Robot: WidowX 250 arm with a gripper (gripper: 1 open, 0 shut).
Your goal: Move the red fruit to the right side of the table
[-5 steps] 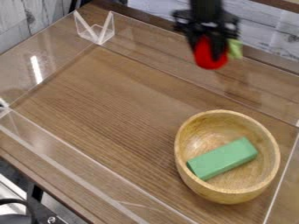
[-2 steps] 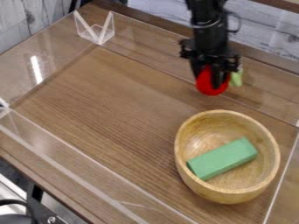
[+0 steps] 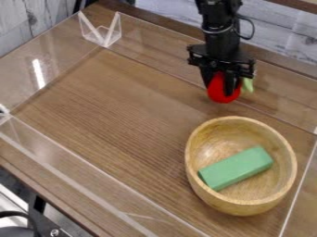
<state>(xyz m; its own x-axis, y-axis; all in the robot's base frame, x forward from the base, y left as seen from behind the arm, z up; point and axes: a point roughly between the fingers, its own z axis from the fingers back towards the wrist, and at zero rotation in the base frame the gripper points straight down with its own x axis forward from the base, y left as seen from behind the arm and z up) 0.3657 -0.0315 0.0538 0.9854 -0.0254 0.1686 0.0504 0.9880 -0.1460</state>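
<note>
One red fruit [image 3: 223, 89] lies in the upper right part of the view, at the tips of the jaws [image 3: 221, 74], above the wooden bowl. A pale green tuft [image 3: 247, 86] shows just beside it, on its right. The jaws reach down around the fruit and appear clamped on it, although their dark tips are small and partly blurred here; whether the fruit touches the worktop [image 3: 106, 111] cannot be told. The single black arm [image 3: 220, 17] enters from the top edge and points downward, nearly upright, with a thin cable [image 3: 249, 26] curving out on its right. Nearer the viewer stands one round, light wooden bowl [image 3: 197, 167], holding one green rectangular block [image 3: 235, 168] set at a slant. One clear, angular plastic piece [image 3: 102, 31] is at the upper left. Black cabling [image 3: 22, 219], its strands too merged to count, occupies the lower left corner.
</note>
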